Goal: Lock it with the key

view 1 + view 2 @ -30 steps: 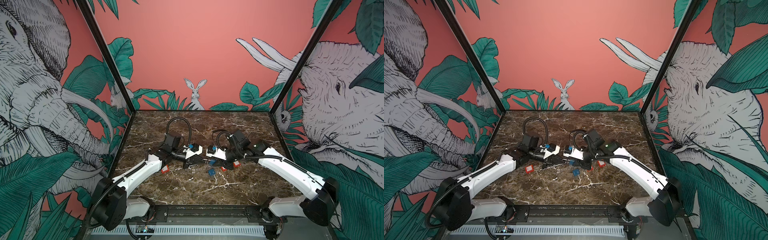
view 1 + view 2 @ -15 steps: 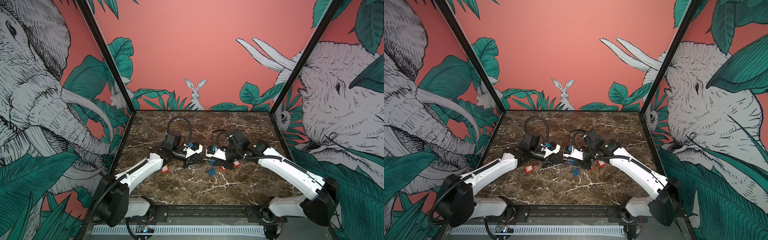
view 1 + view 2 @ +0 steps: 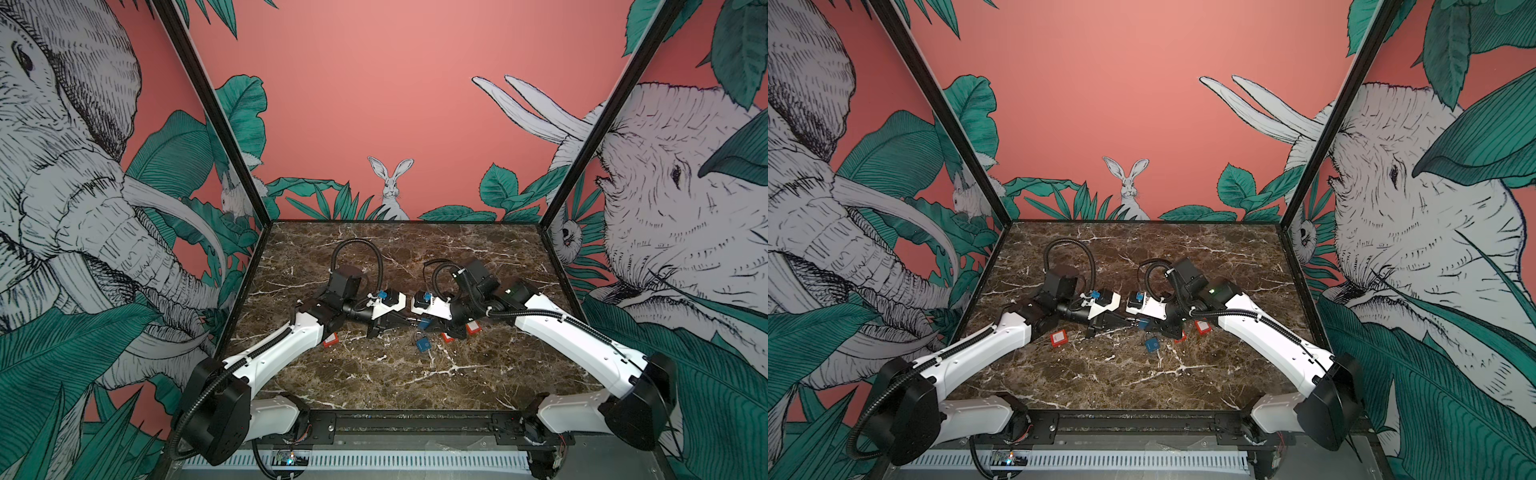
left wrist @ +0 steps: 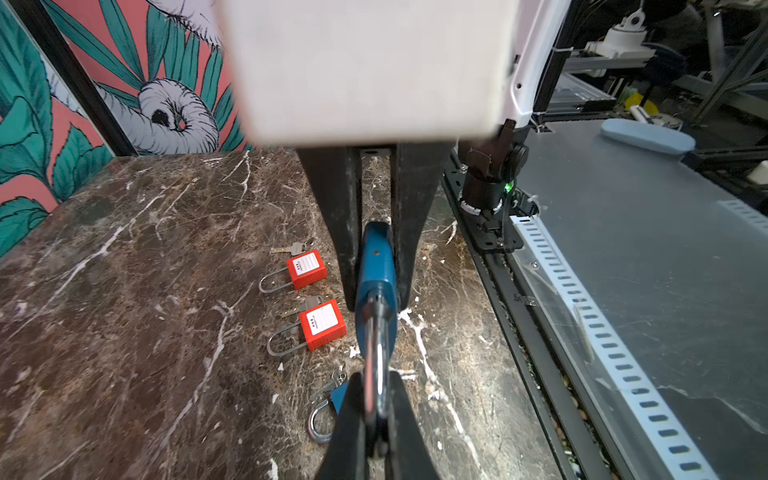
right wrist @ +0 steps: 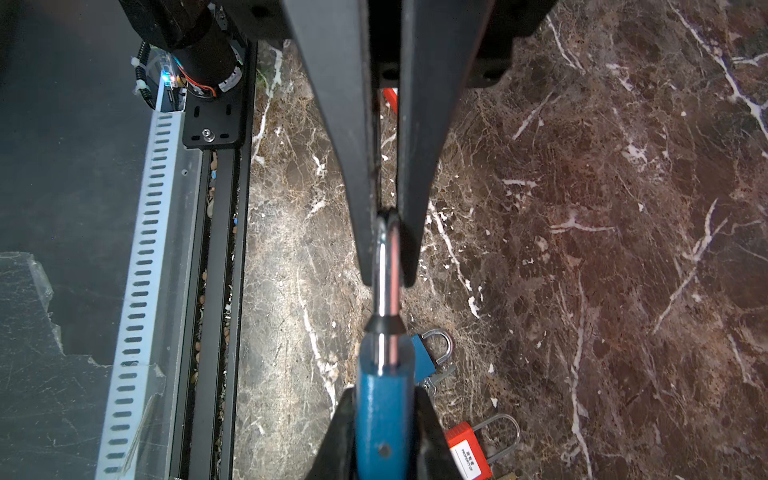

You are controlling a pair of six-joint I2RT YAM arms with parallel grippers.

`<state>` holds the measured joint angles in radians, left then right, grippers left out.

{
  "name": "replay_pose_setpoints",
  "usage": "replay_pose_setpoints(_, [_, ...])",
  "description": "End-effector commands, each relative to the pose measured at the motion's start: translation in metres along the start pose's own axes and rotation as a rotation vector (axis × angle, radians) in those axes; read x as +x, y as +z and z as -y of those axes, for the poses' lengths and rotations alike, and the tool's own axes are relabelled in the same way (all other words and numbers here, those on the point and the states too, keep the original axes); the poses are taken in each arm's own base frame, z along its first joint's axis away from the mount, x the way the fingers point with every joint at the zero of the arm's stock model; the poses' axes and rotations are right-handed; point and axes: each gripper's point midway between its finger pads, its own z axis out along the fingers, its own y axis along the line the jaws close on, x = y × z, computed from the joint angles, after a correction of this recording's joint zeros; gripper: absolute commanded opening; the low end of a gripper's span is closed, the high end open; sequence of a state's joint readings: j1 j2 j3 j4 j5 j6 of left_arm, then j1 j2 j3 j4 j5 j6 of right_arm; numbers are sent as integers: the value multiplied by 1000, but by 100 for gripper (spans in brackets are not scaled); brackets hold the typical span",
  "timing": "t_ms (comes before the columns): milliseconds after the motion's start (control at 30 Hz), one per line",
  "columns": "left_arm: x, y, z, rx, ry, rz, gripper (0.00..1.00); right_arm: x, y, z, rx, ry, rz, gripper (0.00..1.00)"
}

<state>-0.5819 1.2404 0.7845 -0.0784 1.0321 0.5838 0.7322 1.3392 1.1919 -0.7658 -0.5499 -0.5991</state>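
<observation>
Tabletop (image 3: pixel 374 374), loose padlocks (image 4: pixel 323 329); left fingers (image 4: pixel 349 428) tight on shackle (image 4: pixel 374 365), right fingers (image 5: pixel 336 449) on blue body (image 5: pixel 384 415)

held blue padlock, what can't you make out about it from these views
- Keyhole end of the blue padlock: hidden between the right gripper fingers, both wrist views.
- Whether the shackle is latched: edge-on, bow inside the left gripper.
- Top views: padlock too small.

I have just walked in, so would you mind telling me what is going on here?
Both arms hold one blue plastic padlock between them, above the brown marble table. The left tool is shut on its silver metal shackle, and the right tool grips the blue body. No key is visible in it. A second blue padlock and red padlocks lie on the table.
</observation>
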Motion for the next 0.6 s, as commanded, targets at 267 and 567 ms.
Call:
replay_pose_setpoints(267, [-23, 4, 4, 40, 65, 92, 0, -42, -7, 11, 73, -157, 158, 0])
replay_pose_setpoints(567, [-18, 10, 6, 116, -39, 100, 0, -48, -15, 21, 192, -259, 190, 0])
